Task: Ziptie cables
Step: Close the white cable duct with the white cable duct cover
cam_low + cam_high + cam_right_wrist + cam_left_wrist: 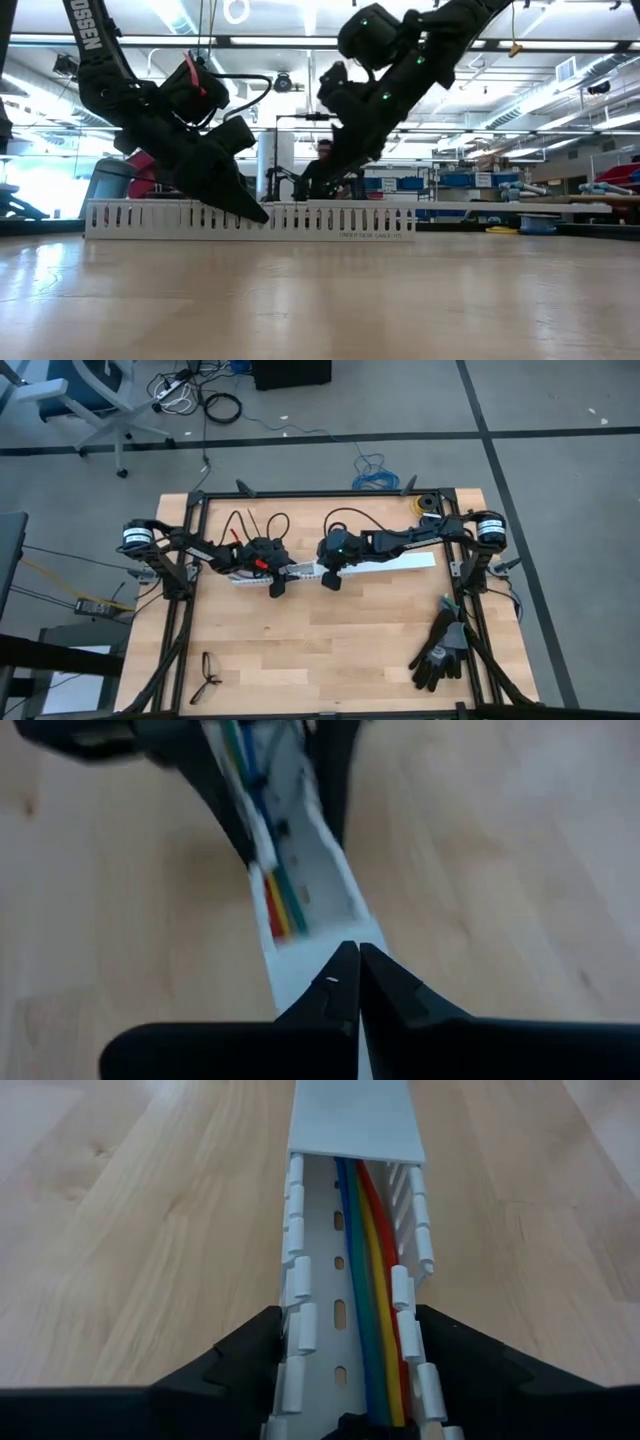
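Observation:
A long white slotted channel (pixel 390 563) lies on the wooden table, running left to right. The cables (pixel 370 1280), blue, green, yellow and red, lie side by side inside its open left part. A flat white cover (pixel 355 1120) closes the part further right. My left gripper (pixel 345 1330) stands at the channel's left part with a finger on each side of it (pixel 277 582). My right gripper (pixel 358 955) is shut, its tips just over the cover's left end (pixel 335 192), facing the left gripper. My left gripper holds the channel's two outer side walls (pixel 290 1330) between its fingers, well in from the channel's left end. It comes slanting down from the table's left, pointing along the channel. The channel lies flat on the table. My right gripper's shut tips are at the cover (pixel 320 975); I cannot tell whether they touch it.
A pair of black gloves (pixel 440 650) lies near the right edge. Dark glasses (pixel 207 675) lie at the near left. A yellow roll (pixel 425 503) sits at the far right corner. Bare wood spreads across the near half of the table (pixel 330 650).

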`<control>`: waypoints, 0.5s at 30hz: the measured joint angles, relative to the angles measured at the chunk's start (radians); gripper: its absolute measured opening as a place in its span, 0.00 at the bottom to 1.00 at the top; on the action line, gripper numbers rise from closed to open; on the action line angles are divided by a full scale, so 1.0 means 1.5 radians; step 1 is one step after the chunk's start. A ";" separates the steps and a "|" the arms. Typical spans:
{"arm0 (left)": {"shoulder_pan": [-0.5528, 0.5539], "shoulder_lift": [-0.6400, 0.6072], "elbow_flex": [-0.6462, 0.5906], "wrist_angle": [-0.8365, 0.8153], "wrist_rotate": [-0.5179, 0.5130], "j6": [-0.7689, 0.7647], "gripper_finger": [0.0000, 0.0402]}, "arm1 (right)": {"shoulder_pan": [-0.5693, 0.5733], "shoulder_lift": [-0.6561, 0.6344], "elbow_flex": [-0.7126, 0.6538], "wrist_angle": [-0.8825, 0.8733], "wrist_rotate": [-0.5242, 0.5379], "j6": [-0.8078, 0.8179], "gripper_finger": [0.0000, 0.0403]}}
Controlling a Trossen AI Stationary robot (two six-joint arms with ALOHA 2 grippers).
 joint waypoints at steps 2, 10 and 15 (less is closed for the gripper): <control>0.000 0.000 0.000 0.000 0.000 0.000 0.55 | 0.000 -0.016 0.000 -0.059 0.005 0.018 0.00; 0.000 0.000 0.000 0.001 0.001 -0.002 0.55 | -0.003 0.017 -0.032 -0.032 -0.043 0.079 0.00; 0.000 0.000 -0.001 0.005 0.002 -0.003 0.55 | -0.006 0.063 -0.027 0.080 -0.065 0.072 0.00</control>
